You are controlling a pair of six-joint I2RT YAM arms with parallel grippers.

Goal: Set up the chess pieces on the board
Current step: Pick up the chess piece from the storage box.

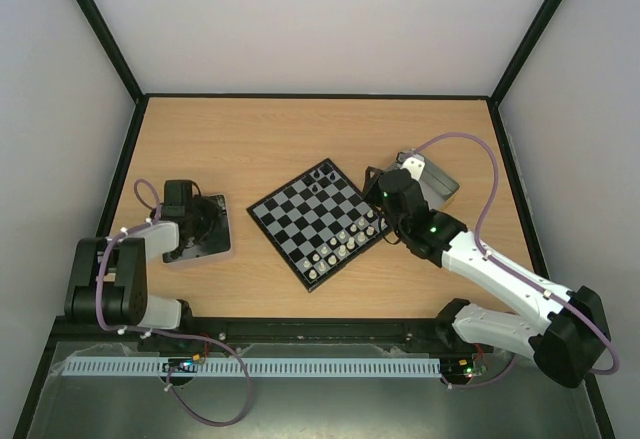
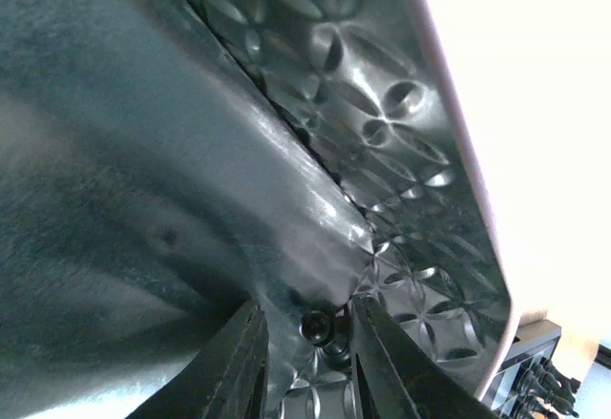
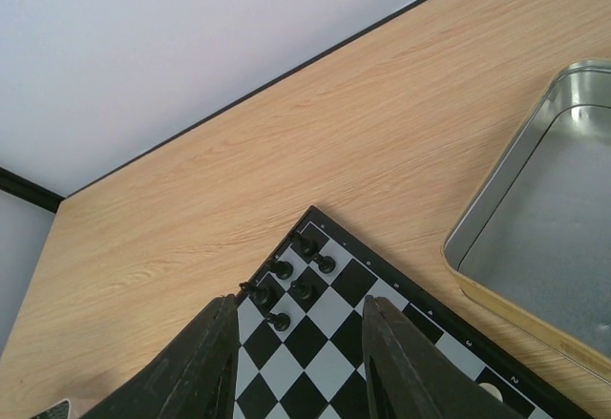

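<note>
– Chess pieces (image 1: pixel 340 247), where do they stand?
– Most are on the board (image 1: pixel 300 221). It sits mid-table, about midway between the left and right edges, turned so one corner points at the far edge. White men (image 1: pixel 320 259) line the side facing the near right corner. Black men (image 1: pixel 322 173) cluster at the far-pointing corner; the right wrist view shows six.
– Surface?
– Tabletop (image 1: pixel 250 139) is light wood with a fine grain and a thin black strip round it. Pale walls rise on three sides, with black struts in the corners. A white slotted strip (image 1: pixel 250 367) runs along the near edge.
– Tins?
– Left tin (image 1: pixel 225 244) lies by the left edge. Right tin (image 1: pixel 445 181) lies toward the right edge, just beside the board and partly hidden by the arm. Its floor shows bare metal.
– Right gripper (image 3: pixel 301 302)?
– It hangs over the board's right-hand part, fingers (image 3: pixel 215 362) spread apart, gripping no piece.
– Left gripper (image 2: pixel 307 306)?
– It is down inside the left tin, over the embossed floor. Its fingers (image 2: pixel 239 362) are apart. One small black piece (image 2: pixel 315 324) sits between them, touching neither. A dark glossy sheet (image 2: pixel 143 199) covers much of that view; I cannot tell what it is.
</note>
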